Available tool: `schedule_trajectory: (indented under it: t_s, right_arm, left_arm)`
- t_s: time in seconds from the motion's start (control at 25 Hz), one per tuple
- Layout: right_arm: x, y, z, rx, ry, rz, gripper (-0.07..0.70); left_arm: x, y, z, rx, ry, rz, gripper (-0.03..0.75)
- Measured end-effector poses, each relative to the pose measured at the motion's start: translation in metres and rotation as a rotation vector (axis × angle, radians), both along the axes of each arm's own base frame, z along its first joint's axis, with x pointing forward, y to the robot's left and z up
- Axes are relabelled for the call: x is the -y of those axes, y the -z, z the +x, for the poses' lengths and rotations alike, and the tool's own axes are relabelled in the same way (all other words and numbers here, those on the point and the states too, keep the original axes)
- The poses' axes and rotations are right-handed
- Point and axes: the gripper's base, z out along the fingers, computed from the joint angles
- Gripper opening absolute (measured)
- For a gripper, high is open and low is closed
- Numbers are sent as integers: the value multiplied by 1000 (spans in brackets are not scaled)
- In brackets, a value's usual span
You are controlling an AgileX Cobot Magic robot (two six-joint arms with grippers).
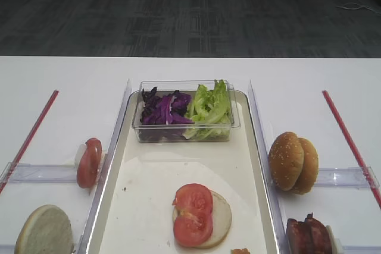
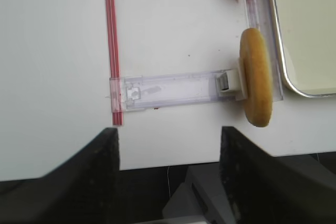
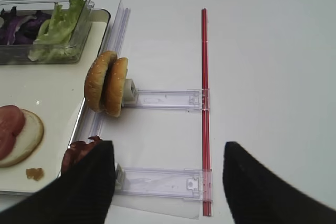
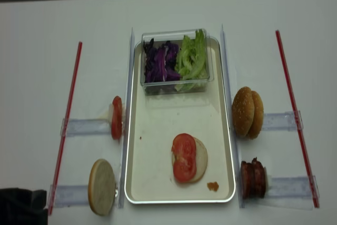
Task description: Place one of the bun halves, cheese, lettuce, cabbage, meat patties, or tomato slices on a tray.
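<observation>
On the cream tray (image 1: 116,171) lies a pale bun half (image 1: 221,217) with two tomato slices (image 1: 192,213) on top. A clear box at the tray's far end holds purple cabbage (image 1: 164,109) and green lettuce (image 1: 209,105). Left of the tray stand more tomato slices (image 1: 89,162) and a pale bun half (image 1: 44,231); to its right, sesame bun domes (image 1: 292,162) and meat patties (image 1: 309,236). No cheese shows. My left gripper (image 2: 170,148) hangs open and empty over the table's front edge. My right gripper (image 3: 168,169) is open and empty beside the patties (image 3: 79,153).
Clear plastic racks (image 1: 38,172) (image 3: 165,99) carry the upright food on both sides of the tray. Red strips (image 1: 33,132) (image 1: 348,141) run along the table's outer left and right. A small orange crumb (image 4: 212,186) lies near the tray's front right corner.
</observation>
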Motion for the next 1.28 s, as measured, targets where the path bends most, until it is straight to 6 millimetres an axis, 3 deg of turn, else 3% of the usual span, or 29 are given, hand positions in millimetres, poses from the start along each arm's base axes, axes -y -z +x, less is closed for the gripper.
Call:
schedule_trajectory:
  t_s: [1.28]
  right_arm:
    - [0, 0, 0, 0, 0, 1, 454]
  left_arm:
    - [1, -6, -54, 381, -1, 10, 433]
